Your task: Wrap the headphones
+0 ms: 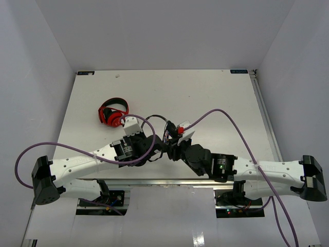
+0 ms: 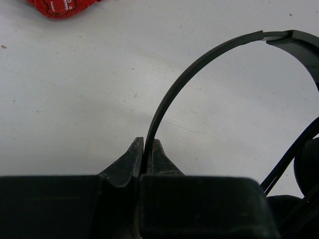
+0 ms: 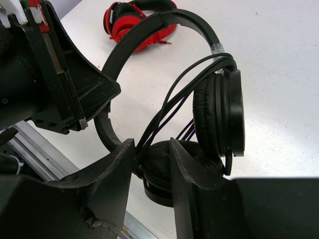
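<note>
Left gripper [image 2: 144, 149] clamps the headband [image 2: 199, 64] of the black headphones [image 3: 219, 114], apparently steadying them for wrapping; right gripper [image 3: 152, 147], jaws apart, straddles the gathered cable strands [image 3: 184, 84].

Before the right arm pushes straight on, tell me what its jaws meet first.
Probably the black cable between the open jaws of the right gripper, then the lower earcup right behind; depth is unclear.

Bright even overhead light; soft shadows; left claw [image 2: 146, 149] dark, slightly blurred near lens.
</note>
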